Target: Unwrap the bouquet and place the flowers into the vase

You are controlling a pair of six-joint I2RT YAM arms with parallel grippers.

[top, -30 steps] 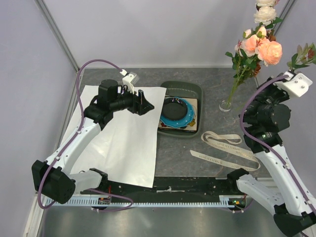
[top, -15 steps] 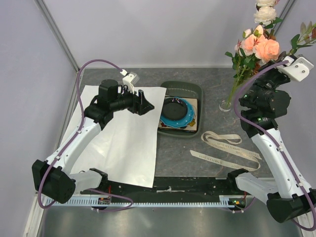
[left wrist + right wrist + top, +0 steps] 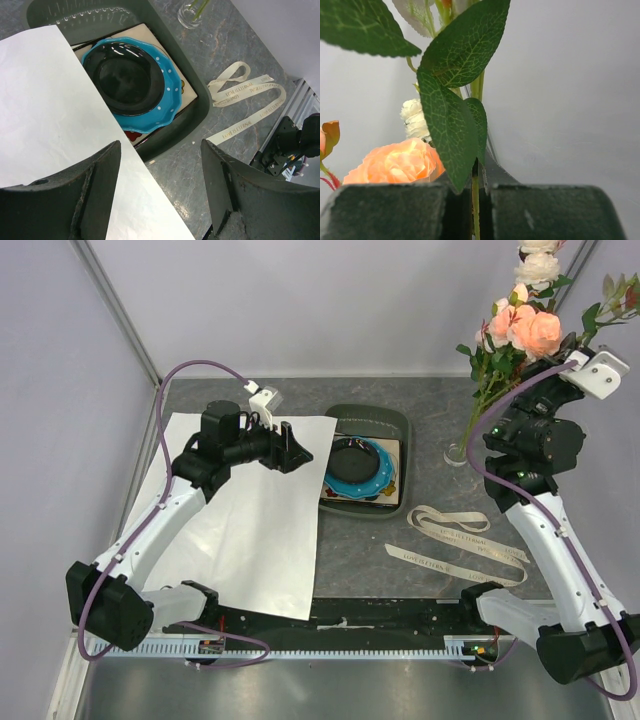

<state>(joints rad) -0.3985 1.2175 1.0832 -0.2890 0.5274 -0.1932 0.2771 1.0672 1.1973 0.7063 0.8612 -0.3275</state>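
So the right gripper (image 3: 475,200) had one stem (image 3: 476,177) pinched tight, probably needing lowering into the vase (image 3: 457,453) below it, while the left gripper (image 3: 160,150) gaped open.

The white paper sheet (image 3: 250,520) looks matt and smooth. At its three o'clock, the dark green tray (image 3: 380,420) is plastic with a dull sheen, and the plate (image 3: 125,75) in it is glossy, black, on top of a blue glazed one. The ribbon (image 3: 245,90) looks like cream satin cloth. The vase (image 3: 192,12) is clear glass. The table (image 3: 360,560) is grey, mottled like stone. The flowers (image 3: 395,162) have veined, matt, cloth-like leaves (image 3: 451,135). The fingers (image 3: 95,195) of the left gripper (image 3: 160,150) are rough, matt black.
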